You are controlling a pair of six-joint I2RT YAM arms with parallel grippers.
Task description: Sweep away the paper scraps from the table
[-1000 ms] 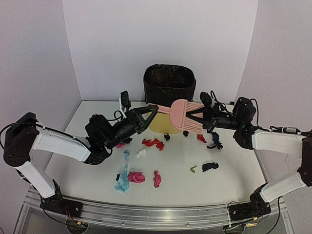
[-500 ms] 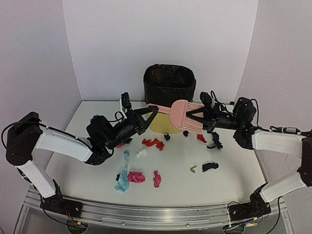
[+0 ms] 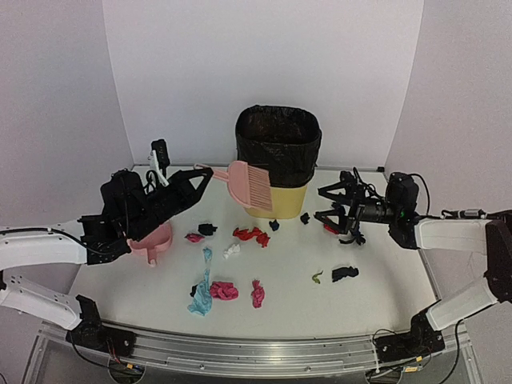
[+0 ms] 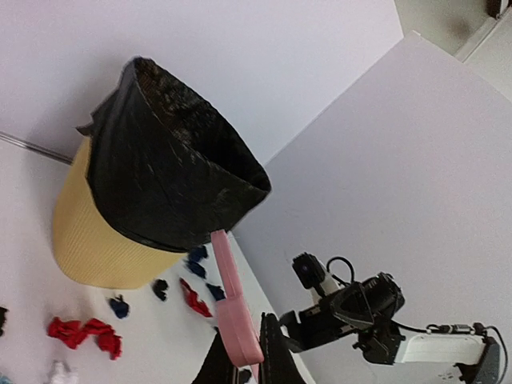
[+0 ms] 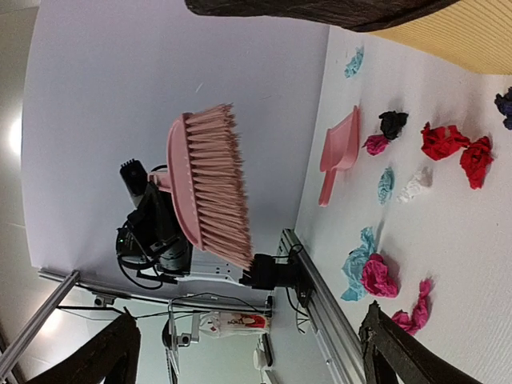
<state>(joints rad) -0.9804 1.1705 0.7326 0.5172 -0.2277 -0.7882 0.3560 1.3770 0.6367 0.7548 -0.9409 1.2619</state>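
My left gripper [image 3: 200,176] is shut on the handle of the pink brush [image 3: 249,186], which it holds in the air in front of the bin, bristles to the right. In the left wrist view the pink handle [image 4: 233,310] is pinched between the dark fingers [image 4: 277,357]. My right gripper [image 3: 326,204] stands open and empty to the right of the bin, apart from the brush. Paper scraps lie across the table [image 3: 384,300]: red [image 3: 250,234], white [image 3: 231,250], light blue [image 3: 201,300], pink [image 3: 223,290] and black [image 3: 345,274]. The right wrist view shows the brush [image 5: 210,184] and scraps [image 5: 376,274].
A yellow bin with a black liner [image 3: 278,158] stands at the back centre. The pink dustpan [image 3: 156,242] lies on the table under the left arm and also shows in the right wrist view, dustpan [image 5: 340,148]. A metal rail [image 3: 256,354] runs along the front edge.
The right gripper opened and let go of the brush, then drew back to the right. The left arm pulled back left with the brush in its grip, uncovering the dustpan.
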